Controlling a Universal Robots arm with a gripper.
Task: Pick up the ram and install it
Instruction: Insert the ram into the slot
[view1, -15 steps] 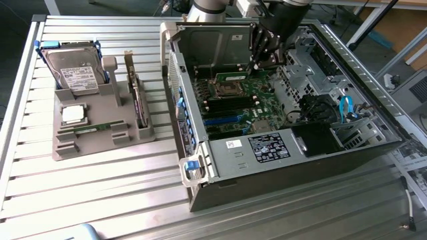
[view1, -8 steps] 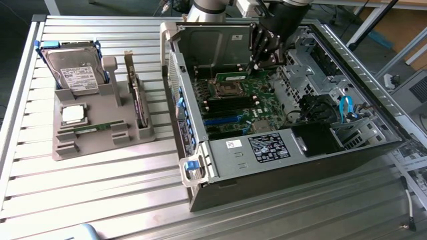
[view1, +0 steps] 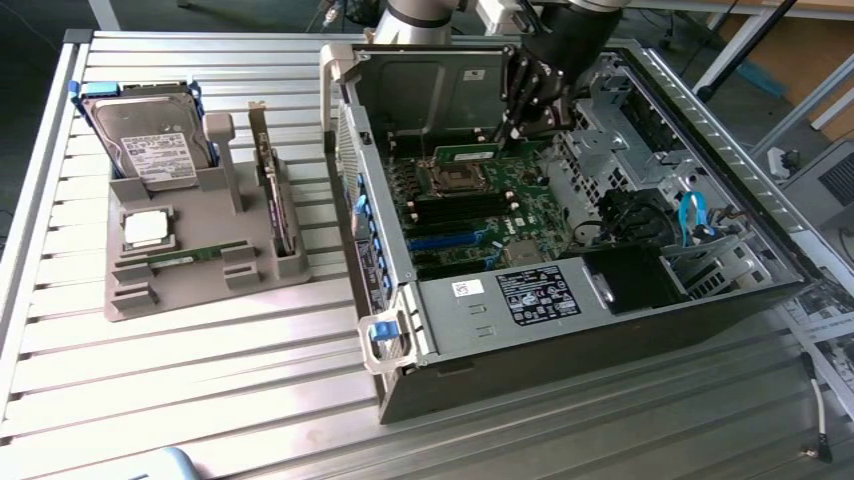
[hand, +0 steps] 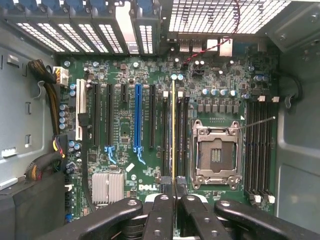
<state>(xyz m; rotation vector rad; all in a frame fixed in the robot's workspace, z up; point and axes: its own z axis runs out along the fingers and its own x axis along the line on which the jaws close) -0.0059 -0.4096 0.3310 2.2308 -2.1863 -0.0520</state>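
Silver slats make up the table, and a big open computer case lies on its side on it. On the exterior view's left sits a grey tray with a hard drive, a square chip and 1 spare green stick standing on its edge.

The gripper reaches down into the case. Its 2 fingers are squeezed onto the ram, a thin green stick held on its edge. In the wrist view the ram looks like a thin line. It runs along the long black slots on the green board, near the empty square socket.

So the picking up looks done, and the putting-in step is in hand. The ram seems to hang over the slots and not yet sit in 1, though it is hard to be sure. This step calls for the stick to line up straight with 1 slot, bottom edge level, and for a gentle, even push.
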